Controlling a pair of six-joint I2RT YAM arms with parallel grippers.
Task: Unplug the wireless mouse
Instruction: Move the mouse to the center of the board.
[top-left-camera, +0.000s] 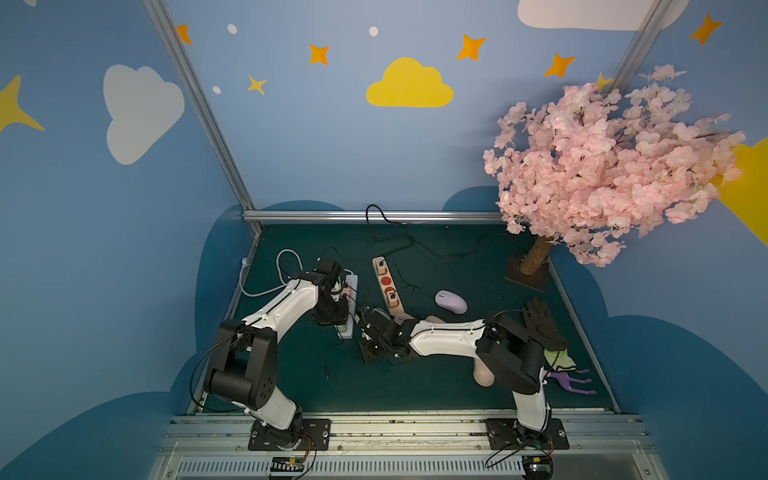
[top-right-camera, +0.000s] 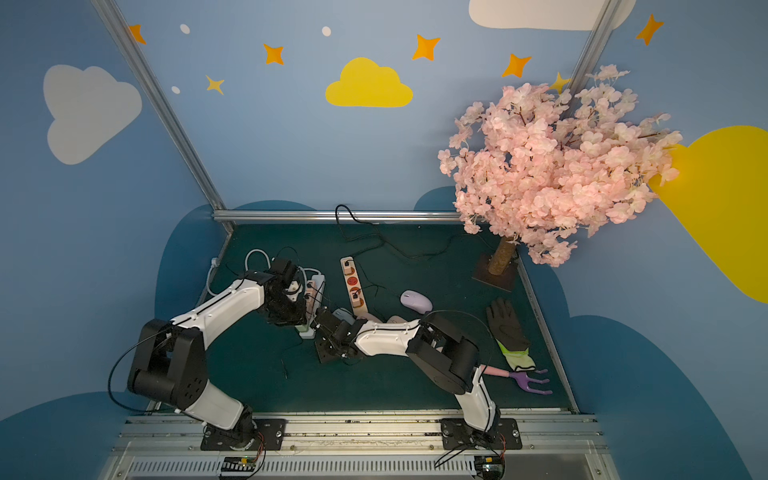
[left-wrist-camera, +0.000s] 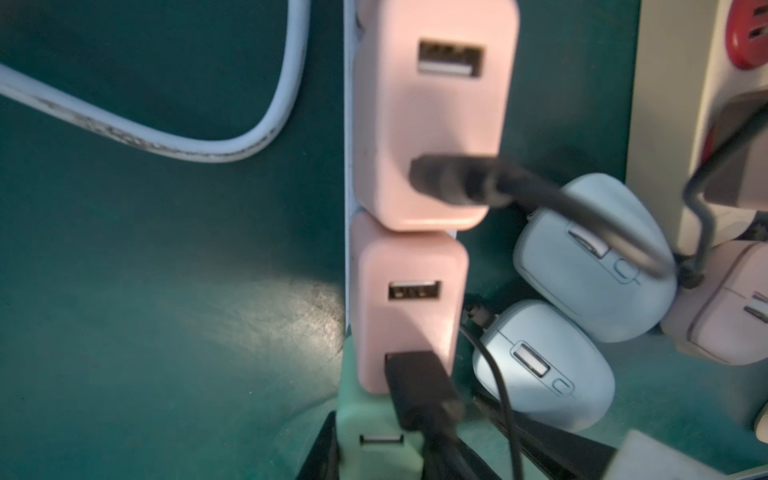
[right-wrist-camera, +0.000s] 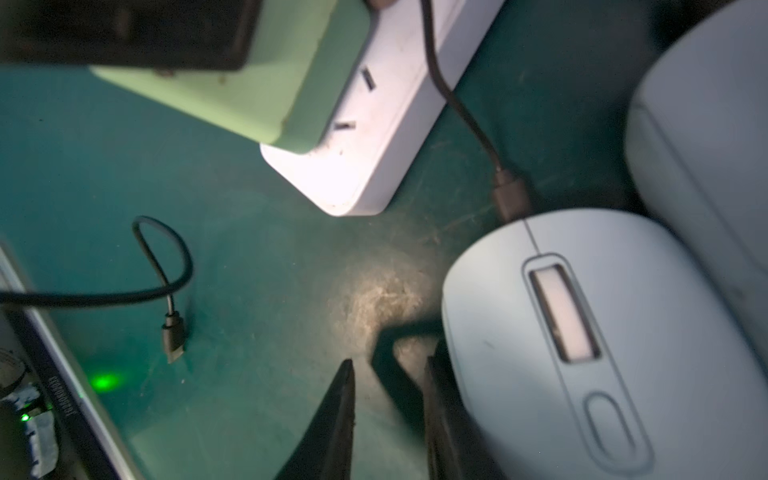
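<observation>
A light blue wireless mouse (right-wrist-camera: 582, 353) lies on the green mat with a black cable plug (right-wrist-camera: 511, 195) in its front. My right gripper (right-wrist-camera: 390, 374) is low beside it. Its jaws stand a little apart with only mat between them, and one finger (right-wrist-camera: 440, 399) is against the mouse's side. A second blue mouse (left-wrist-camera: 594, 257) and a lilac one (left-wrist-camera: 723, 303) lie close by. My left gripper (left-wrist-camera: 386, 453) is shut on the green charger (left-wrist-camera: 374, 440) at the end of the white power strip (right-wrist-camera: 386, 124). A loose cable end (right-wrist-camera: 172, 336) lies on the mat.
Two pink chargers (left-wrist-camera: 432, 116) with black USB plugs sit on the white strip. A beige power strip (top-left-camera: 386, 286) and a lilac mouse (top-left-camera: 451, 301) lie mid-table. A black glove (top-left-camera: 540, 324), a purple hand fork (top-left-camera: 573, 380) and a pink blossom tree (top-left-camera: 602, 166) stand on the right.
</observation>
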